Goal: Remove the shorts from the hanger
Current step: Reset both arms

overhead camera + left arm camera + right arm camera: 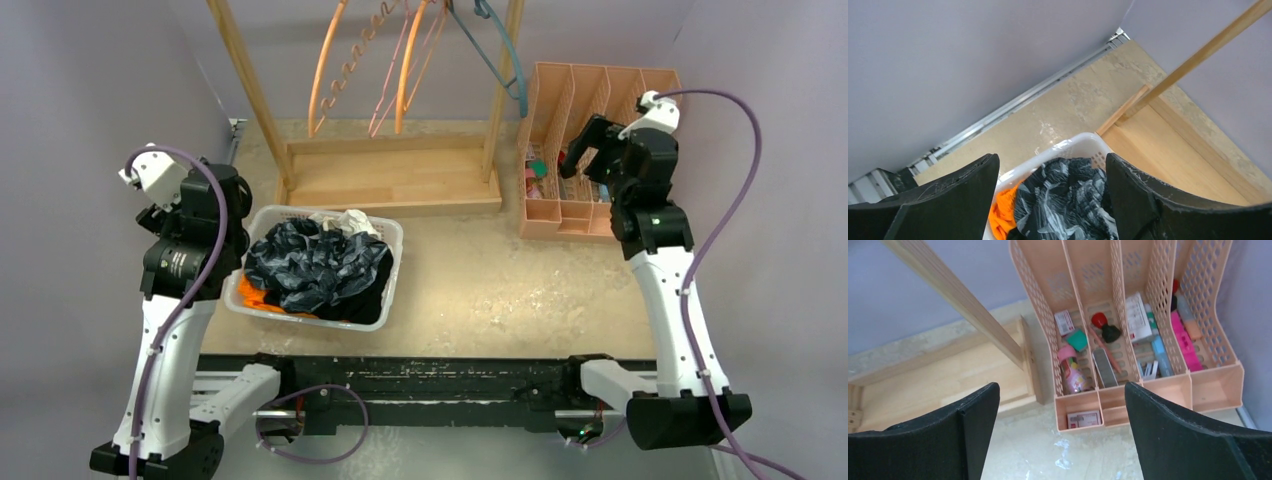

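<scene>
Four pairs of shorts lie piled in a white basket [392, 238]: camo-patterned shorts [310, 262] on top, orange shorts [255, 297] at the near left, white shorts [347, 220] at the back, and black shorts [377, 287] on the right. The orange hangers [330, 70] and a teal hanger [503, 62] on the wooden rack hang bare. My left gripper [232, 195] is open and empty, raised at the basket's left. Its wrist view [1052, 200] shows the camo shorts [1063, 205] and orange shorts [1004, 215] below. My right gripper [587, 150] is open and empty [1062, 435].
The wooden rack base [390, 180] stands behind the basket, with slanted posts [245, 80]. A peach divided organiser [600, 100] with small items sits at the back right, just beyond my right gripper. It also shows in the right wrist view [1128, 405]. Grey walls close both sides.
</scene>
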